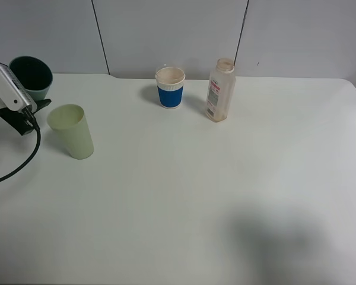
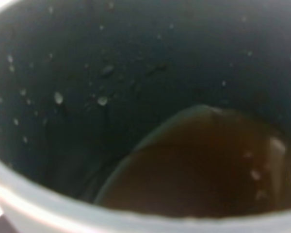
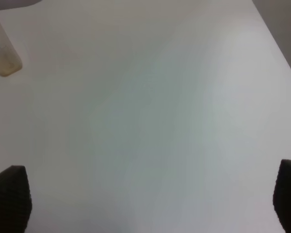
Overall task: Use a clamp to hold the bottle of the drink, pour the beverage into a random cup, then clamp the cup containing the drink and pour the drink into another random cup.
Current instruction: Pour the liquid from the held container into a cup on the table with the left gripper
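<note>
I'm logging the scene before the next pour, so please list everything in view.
bottle: one, clear with a red-and-white label, standing at the back, right of centre
blue-sleeved cup: one, white with a blue band, upright just left of the bottle
pale green cup: one, upright, on the left side of the table
dark green cup: one, tilted at the far left
drink: brown, pooled inside the dark green cup
table: one, white
cable: one, black, at the left edge
left pincer: black, at the dark green cup, holding it
right pincer: black tips, open, over bare table
</note>
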